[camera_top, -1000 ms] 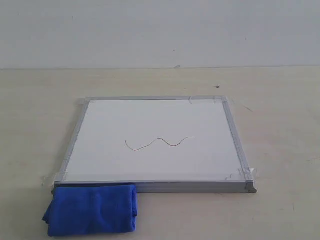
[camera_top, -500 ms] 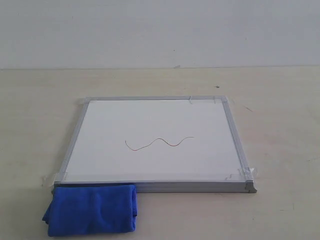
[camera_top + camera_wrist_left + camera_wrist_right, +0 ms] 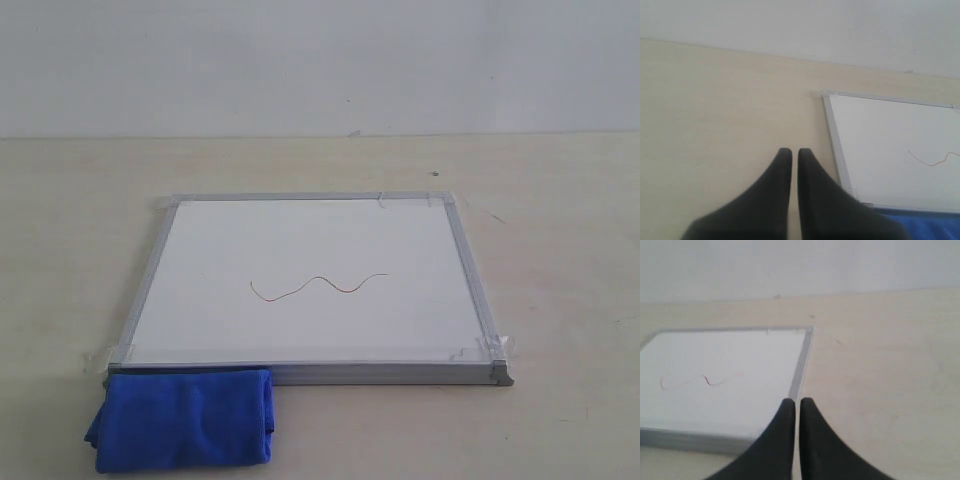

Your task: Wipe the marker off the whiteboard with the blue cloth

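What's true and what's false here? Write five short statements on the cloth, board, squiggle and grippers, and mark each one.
1. The blue cloth lies in the middle of the whiteboard. False: it lies on the table, against the board's near left corner.
2. The marker line is unwiped. True.
3. The left gripper grips the cloth. False: its jaws are together on nothing.
4. The right gripper is shut. True.
5. The whiteboard stands upright. False: it lies flat.
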